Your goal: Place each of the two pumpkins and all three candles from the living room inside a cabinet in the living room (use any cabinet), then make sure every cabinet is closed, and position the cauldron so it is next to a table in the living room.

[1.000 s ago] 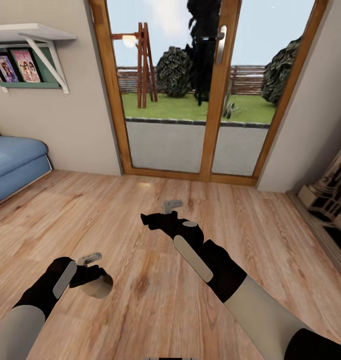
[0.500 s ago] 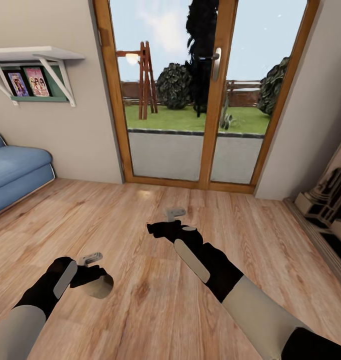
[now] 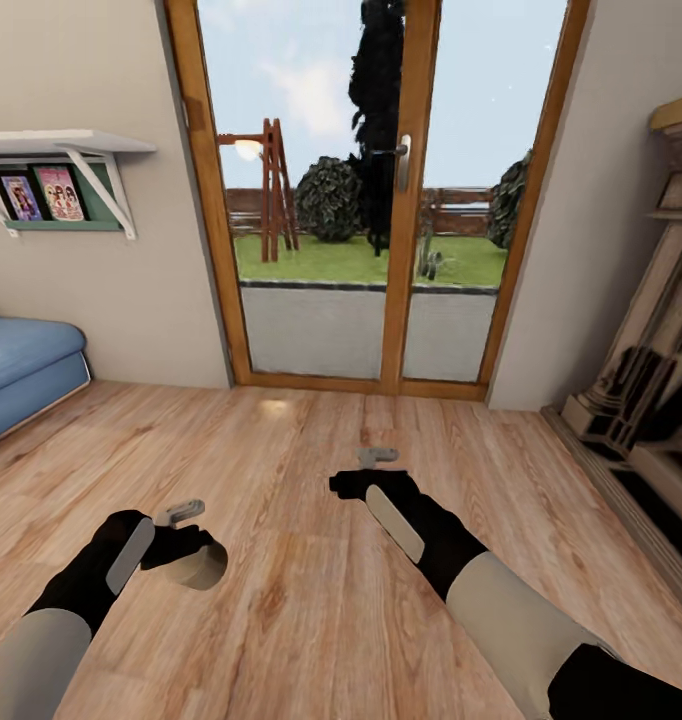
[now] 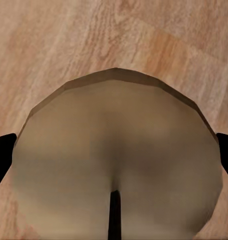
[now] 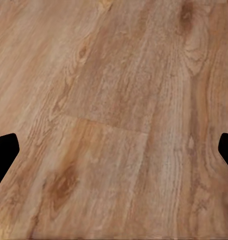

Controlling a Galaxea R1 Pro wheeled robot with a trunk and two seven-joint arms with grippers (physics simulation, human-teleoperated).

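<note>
Resting between the fingers of the left tool, a tan candle hangs low over the wooden floor; the left tool is clenched on it. In the left wrist view the candle shows as a broad beige round with a dark fingertip at either side of it, and floor planks lie behind.

The right tool is held further forward, above bare floor, and grasps nothing. In the right wrist view its two dark fingertips stand well apart at the picture's edges with only planks between them, so it is released.

Ahead of both arms stands a glazed double door in an orange wood frame, with a lawn and shrubs beyond. A blue sofa sits at the left under a white wall shelf, and a pale carved fireplace surround stands at the right.
</note>
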